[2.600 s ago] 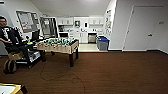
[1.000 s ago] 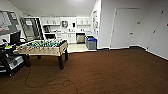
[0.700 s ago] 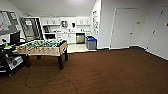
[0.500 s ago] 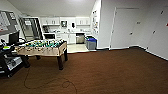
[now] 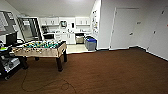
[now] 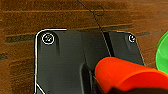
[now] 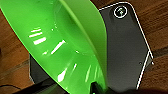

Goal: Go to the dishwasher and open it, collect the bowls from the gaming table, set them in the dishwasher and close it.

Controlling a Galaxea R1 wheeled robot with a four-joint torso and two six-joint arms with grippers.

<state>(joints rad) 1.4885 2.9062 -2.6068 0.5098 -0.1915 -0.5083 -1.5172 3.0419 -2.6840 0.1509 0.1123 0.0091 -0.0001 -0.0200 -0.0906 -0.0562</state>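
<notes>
Two bowls w/ me: green bowl [image 7: 62,45] pinched in my right claw, orange bowl [image 6: 125,72] in my left. View has swung right past the foosball table [image 5: 41,48]; dishwasher [image 5: 79,38] sits beyond it, in the kitchenette, so delivery's underway.

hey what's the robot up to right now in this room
It is out on the dark carpet, facing a kitchenette at the far end of the room, with a foosball table to its left. The right wrist view has a bright green bowl close up at the gripper; the left wrist view has an orange bowl the same way. The grey-fronted dishwasher sits under the far counter.
</notes>
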